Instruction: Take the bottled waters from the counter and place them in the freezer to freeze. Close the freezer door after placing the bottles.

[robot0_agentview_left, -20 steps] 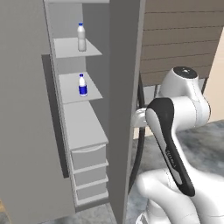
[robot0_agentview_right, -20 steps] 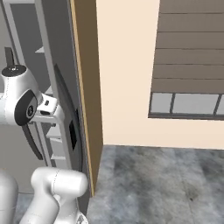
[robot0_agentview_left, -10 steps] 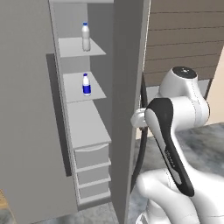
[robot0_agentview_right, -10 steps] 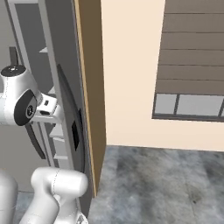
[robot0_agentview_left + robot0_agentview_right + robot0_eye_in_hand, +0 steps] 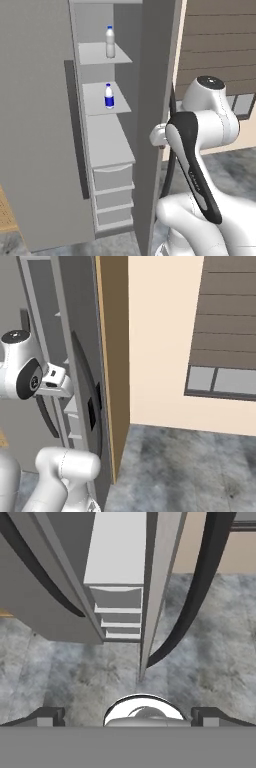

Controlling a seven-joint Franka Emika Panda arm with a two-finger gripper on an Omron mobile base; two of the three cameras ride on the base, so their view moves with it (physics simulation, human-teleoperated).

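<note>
Hand is open and empty, just at the freezer door edge. Both bottled waters stand on freezer shelves. Risk: it may slip off the thin edge, leaving the door ajar.

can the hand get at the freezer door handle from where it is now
Probably yes. The open hand sits right at the edge of the half-open freezer door, and the dark curved handle runs just beside it on the door's outer face, with nothing between them.
</note>
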